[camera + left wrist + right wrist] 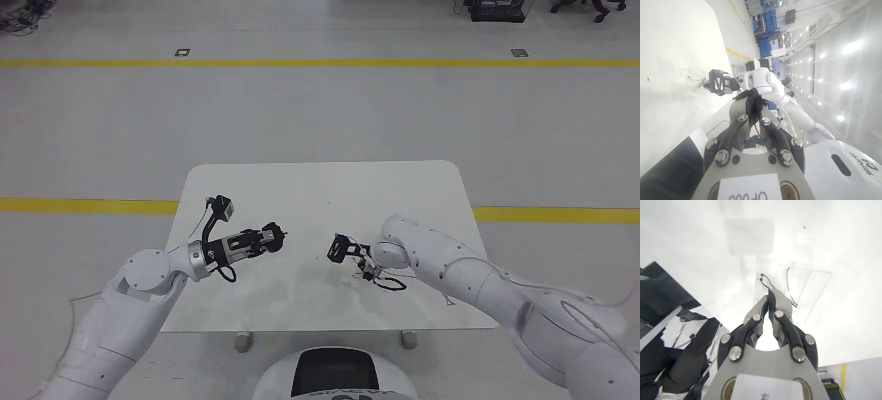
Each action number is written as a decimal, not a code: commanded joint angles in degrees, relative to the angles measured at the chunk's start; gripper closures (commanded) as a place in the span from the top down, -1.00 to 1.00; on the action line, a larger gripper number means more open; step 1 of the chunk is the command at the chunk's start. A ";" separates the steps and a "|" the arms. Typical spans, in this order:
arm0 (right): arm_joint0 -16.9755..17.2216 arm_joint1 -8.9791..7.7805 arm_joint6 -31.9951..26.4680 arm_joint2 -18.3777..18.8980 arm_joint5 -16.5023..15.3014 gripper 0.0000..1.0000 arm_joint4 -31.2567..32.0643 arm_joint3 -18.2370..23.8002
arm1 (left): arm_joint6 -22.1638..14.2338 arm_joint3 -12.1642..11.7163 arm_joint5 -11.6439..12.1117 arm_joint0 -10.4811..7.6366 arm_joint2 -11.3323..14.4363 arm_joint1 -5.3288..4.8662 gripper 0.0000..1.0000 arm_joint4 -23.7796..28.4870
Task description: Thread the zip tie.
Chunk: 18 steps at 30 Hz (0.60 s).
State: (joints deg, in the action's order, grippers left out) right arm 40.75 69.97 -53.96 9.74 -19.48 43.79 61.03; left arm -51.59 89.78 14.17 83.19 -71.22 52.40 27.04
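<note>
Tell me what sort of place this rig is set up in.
Probably a big factory-style hall or robotics test floor: a white table stands on a pale floor with yellow lines, blue racks stand behind, and rows of ceiling lights run overhead.

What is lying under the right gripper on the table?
A clear sheet lies there, with thin black zip ties on it. The right gripper covers the middle of two ties, so any contact is hidden.

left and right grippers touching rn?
Apart. The top view shows a strip of bare table between the left gripper and the right gripper, whose tips point down at the table.
</note>
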 commanded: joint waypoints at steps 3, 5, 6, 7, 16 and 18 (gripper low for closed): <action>0.43 0.17 2.04 0.00 0.00 -0.10 1.52 -1.02 | 0.00 0.00 0.00 0.00 0.00 0.00 -1.00 0.00; 0.58 0.33 2.87 0.00 0.00 -0.12 2.06 -1.59 | 0.00 0.00 0.00 0.00 0.00 0.00 -1.00 0.00; 0.60 0.39 3.25 0.00 0.00 -0.14 2.41 -1.80 | 0.00 0.00 0.00 0.00 0.00 0.00 -1.00 0.00; 0.64 0.45 3.77 0.00 0.00 -0.16 2.93 -2.00 | 0.00 0.00 0.00 0.00 0.00 0.00 -1.00 0.00; 1.04 1.01 7.58 0.00 0.00 -0.26 5.56 -3.97 | 0.00 0.00 0.00 0.00 0.00 0.00 -1.00 0.00; 1.15 1.16 8.30 0.00 0.00 -0.28 6.05 -4.32 | 0.00 0.00 0.00 0.00 0.00 0.00 -1.00 0.00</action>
State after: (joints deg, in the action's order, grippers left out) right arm 41.85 71.05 -46.02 9.74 -19.48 49.59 56.93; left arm -51.59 89.78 14.17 83.19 -71.22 52.40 27.04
